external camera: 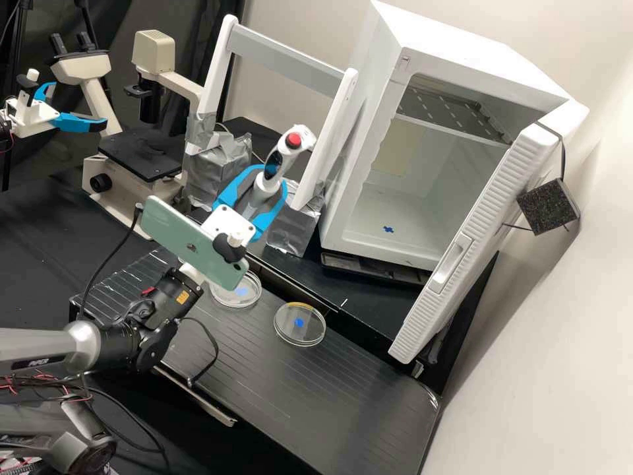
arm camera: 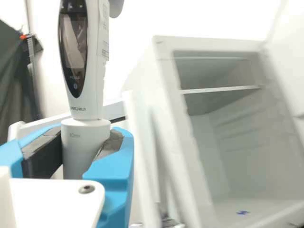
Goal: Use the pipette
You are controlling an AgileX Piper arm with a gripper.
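In the high view my claw (external camera: 267,186) holds the pipette (external camera: 282,156), red button up, near the open white cabinet (external camera: 376,86), two petri dishes (external camera: 235,289) (external camera: 300,324) lying before it, and in the wrist view my blue fingers (arm camera: 118,171) clasp the pipette's lower body, that cabinet standing beyond.

The pipette (arm camera: 98,95) looks smooth plastic, its screen (arm camera: 73,47) glossy, the tape (external camera: 288,227) crinkled and metallic.
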